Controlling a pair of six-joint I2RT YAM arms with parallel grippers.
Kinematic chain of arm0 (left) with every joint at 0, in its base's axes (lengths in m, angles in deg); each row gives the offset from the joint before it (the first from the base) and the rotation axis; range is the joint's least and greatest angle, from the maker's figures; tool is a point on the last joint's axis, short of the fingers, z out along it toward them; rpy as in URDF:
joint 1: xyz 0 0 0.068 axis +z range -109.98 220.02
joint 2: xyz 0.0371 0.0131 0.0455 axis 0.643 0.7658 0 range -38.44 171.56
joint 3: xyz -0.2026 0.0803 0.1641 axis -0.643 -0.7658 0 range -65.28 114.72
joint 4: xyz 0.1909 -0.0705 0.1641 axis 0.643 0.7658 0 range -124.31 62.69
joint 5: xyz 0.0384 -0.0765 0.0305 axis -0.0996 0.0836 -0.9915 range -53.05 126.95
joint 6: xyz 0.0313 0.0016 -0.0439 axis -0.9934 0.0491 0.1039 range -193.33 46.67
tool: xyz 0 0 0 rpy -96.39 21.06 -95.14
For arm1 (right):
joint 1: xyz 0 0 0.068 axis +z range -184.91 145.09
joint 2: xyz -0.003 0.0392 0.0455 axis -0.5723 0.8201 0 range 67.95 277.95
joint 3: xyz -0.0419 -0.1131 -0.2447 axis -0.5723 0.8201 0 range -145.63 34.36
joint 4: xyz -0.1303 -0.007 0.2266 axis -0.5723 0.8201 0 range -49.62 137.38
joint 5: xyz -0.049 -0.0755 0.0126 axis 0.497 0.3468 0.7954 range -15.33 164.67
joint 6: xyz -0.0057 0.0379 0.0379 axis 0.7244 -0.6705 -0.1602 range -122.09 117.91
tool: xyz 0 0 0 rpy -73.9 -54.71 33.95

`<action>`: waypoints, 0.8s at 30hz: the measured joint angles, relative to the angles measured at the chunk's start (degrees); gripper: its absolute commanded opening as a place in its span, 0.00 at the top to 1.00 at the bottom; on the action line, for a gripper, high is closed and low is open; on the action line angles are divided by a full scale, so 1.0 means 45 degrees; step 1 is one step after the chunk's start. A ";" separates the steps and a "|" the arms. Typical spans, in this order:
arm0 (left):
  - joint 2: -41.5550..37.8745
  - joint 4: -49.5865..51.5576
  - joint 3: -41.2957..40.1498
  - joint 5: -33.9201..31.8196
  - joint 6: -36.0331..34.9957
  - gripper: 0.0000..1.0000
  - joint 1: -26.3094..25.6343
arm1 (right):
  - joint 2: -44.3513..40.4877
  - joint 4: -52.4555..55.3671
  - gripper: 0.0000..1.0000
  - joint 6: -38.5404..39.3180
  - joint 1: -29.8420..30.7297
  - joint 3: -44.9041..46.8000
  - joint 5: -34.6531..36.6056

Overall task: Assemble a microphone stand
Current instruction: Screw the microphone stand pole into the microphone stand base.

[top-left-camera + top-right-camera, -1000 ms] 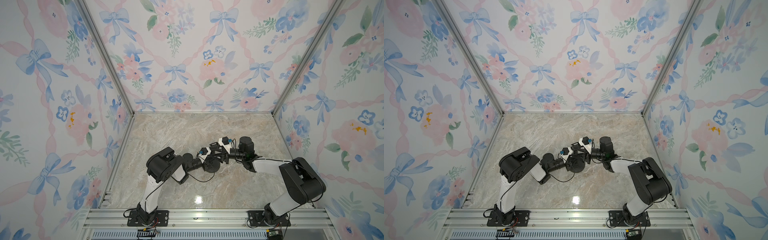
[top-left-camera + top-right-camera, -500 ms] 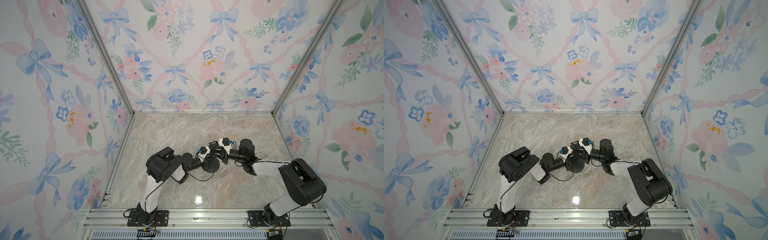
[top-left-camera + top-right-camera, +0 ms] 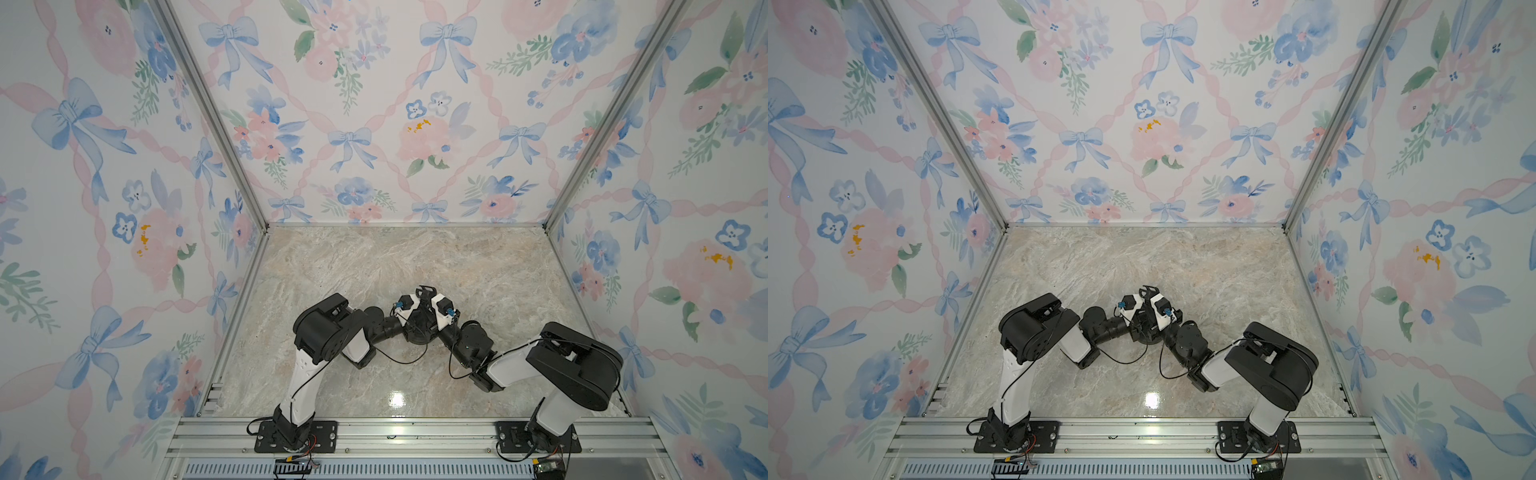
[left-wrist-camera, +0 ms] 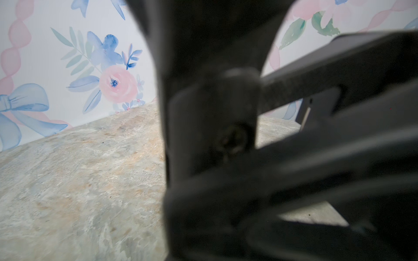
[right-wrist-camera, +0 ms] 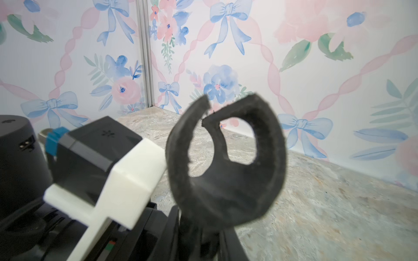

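Directly above the round disc base, both arms meet. Beside it, the right end effector looks closed on the thin rod just under its C-shaped clip, holding it upright, probably for seating. The left end effector is shut, its hold hidden.

In both top views, looked steeply down from high above front edge of desk toward back wall; far off, whole desk shared, nearly equal framing. Left wrist: sat hard against blurred microphone stand, faced low across desk. Right wrist: close behind clip, faced low toward back corner post. Desk surface shared by all.
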 measured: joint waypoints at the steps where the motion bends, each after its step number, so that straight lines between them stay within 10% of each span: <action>1: 0.0000 0.0000 -0.0005 0.0000 0.0005 0.87 -0.0029 | 0.0049 -0.0083 1.00 0.0019 0.0170 0.0000 0.0403; 3: 0.0000 0.0000 -0.0005 0.0024 0.0000 0.88 -0.0049 | 0.0146 -0.0238 1.00 0.0034 0.0423 0.0000 0.0996; 8: 0.0000 0.0000 -0.0005 0.0272 -0.0044 0.93 -0.0083 | 0.0126 -0.0627 0.64 0.0151 0.0442 0.0277 0.0903; 13: 0.0000 0.0024 -0.0005 0.0306 0.0063 0.94 -0.0199 | -0.1666 0.1389 0.42 0.0447 -0.1001 0.1025 -0.2783; 24: 0.0000 0.0019 -0.0005 0.0287 0.0107 0.94 -0.0199 | -0.4721 0.9447 0.40 0.2011 -0.4843 -0.1506 -1.1021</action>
